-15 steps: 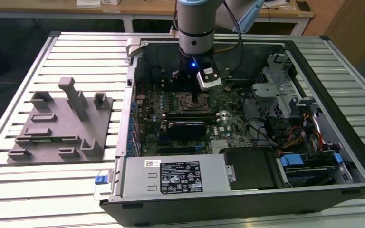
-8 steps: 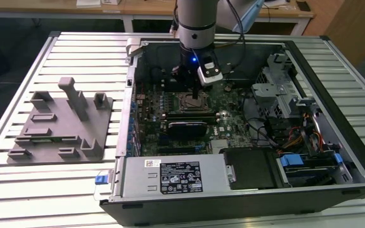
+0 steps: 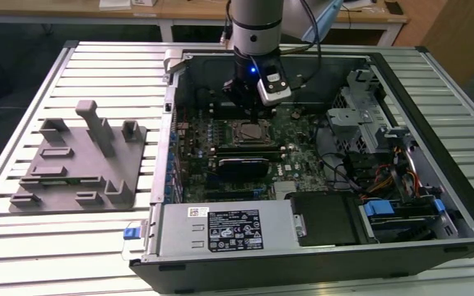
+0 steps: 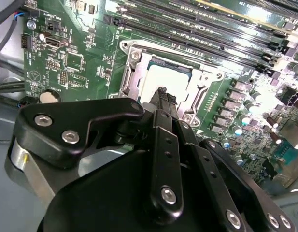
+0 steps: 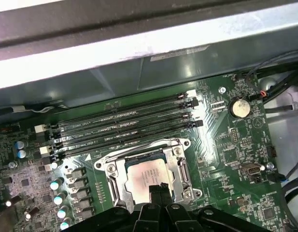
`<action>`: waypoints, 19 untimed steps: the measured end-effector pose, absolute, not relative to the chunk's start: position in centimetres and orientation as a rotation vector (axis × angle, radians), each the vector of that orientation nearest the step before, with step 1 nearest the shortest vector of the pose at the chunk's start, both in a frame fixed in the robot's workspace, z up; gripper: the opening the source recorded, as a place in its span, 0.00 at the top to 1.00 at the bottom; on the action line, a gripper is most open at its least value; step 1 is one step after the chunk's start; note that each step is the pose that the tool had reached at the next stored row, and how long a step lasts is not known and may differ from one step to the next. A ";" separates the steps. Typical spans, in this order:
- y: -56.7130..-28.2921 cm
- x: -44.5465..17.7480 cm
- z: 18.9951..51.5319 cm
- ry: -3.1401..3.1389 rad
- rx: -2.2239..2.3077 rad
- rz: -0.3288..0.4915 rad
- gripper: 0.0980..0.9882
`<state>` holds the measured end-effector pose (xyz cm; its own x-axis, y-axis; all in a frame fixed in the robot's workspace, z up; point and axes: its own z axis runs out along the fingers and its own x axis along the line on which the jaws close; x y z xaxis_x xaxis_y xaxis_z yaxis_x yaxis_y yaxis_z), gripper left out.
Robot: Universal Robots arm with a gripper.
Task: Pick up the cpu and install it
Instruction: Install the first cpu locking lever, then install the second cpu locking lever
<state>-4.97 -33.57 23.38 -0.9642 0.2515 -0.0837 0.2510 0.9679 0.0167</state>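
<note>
The cpu, a pale silvery square chip, lies flat in the open metal socket frame on the green motherboard inside the computer case. My gripper hangs straight over it. In both wrist views the black fingertips are pressed together, right above the near edge of the cpu. Nothing shows between the fingertips, and part of the cpu is hidden behind them.
A grey plastic fixture with upright posts stands on the slatted table at the exterior view's left. Inside the case are a black block beside the socket, the power supply, drive cages and cables. Memory slots run beside the socket.
</note>
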 end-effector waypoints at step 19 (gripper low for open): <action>-34.0 -5.0 23.5 3.032 0.388 0.008 0.99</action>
